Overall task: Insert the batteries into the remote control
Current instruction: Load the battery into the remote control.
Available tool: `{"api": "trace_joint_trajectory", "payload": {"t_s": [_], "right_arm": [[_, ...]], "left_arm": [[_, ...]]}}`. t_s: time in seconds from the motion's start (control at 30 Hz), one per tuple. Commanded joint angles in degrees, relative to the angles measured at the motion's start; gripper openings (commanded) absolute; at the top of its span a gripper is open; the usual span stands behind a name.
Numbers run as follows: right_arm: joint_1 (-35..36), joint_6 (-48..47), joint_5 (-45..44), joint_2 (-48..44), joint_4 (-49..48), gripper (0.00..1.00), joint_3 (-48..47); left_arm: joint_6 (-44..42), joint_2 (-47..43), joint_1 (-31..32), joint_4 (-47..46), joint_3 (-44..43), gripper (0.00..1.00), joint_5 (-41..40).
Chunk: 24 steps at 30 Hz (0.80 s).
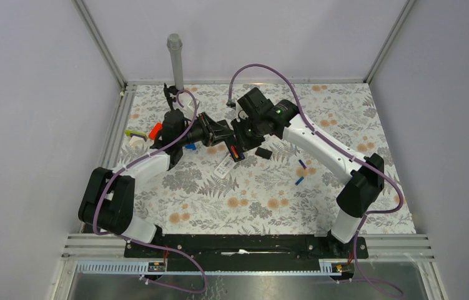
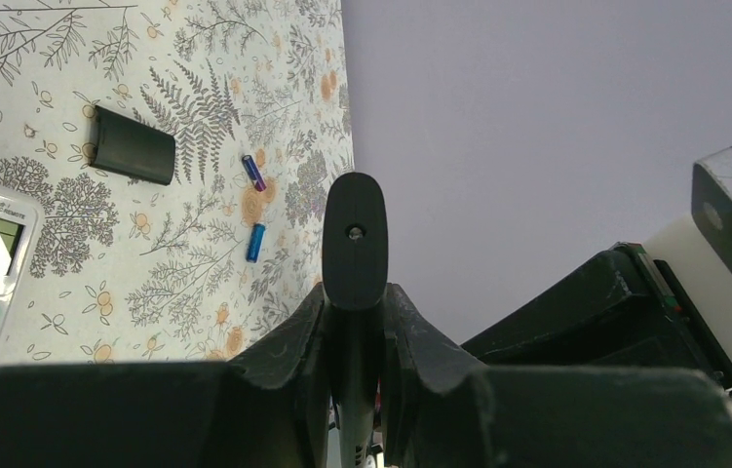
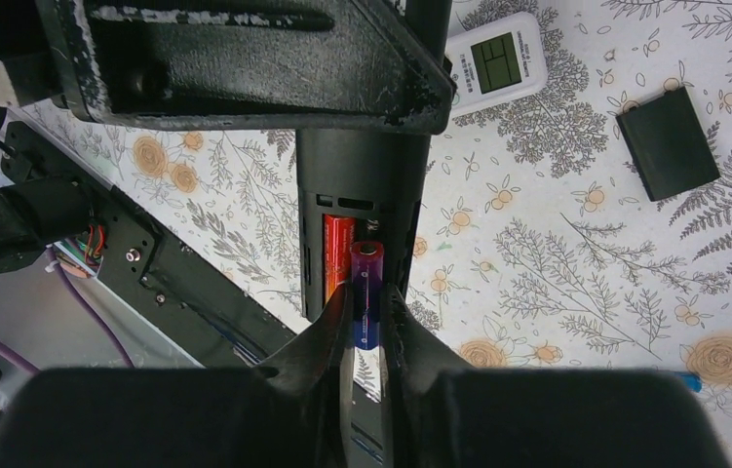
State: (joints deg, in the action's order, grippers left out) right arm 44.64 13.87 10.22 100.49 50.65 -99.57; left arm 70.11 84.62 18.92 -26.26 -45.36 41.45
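The black remote control (image 3: 362, 175) hangs above the table, and my left gripper (image 2: 354, 292) is shut on its edge (image 2: 354, 244). Its open compartment holds an orange-red battery (image 3: 338, 258). My right gripper (image 3: 366, 307) is nearly shut just short of a purple-blue battery (image 3: 366, 292), which lies along the empty slot beside the orange-red one. In the top view both grippers (image 1: 219, 134) (image 1: 239, 139) meet over the middle of the table. Two loose blue-purple batteries (image 1: 302, 164) (image 1: 299, 180) lie on the mat to the right.
A white remote (image 1: 223, 167) with a display lies just under the grippers. The black battery cover (image 1: 263, 152) lies on the mat next to them. An orange-red piece (image 1: 155, 130) with a yellow-green bit lies far left. A grey post (image 1: 175, 59) stands at the back.
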Motion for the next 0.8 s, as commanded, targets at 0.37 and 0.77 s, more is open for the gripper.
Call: {"api": "trace_joint_trajectory", "payload": {"t_s": [0.37,0.77], "right_arm": [[0.53,-0.21,0.80,-0.35,-0.33,0.30,-1.41],[0.32,2.84,0.49,-2.46,-0.32,0.46,-3.08]], "left_arm": [[0.74,-0.39,0.33,-2.66,-3.67,0.00,1.70],[0.64,-0.98,0.29,-2.22,-3.87,0.00,1.42]]}}
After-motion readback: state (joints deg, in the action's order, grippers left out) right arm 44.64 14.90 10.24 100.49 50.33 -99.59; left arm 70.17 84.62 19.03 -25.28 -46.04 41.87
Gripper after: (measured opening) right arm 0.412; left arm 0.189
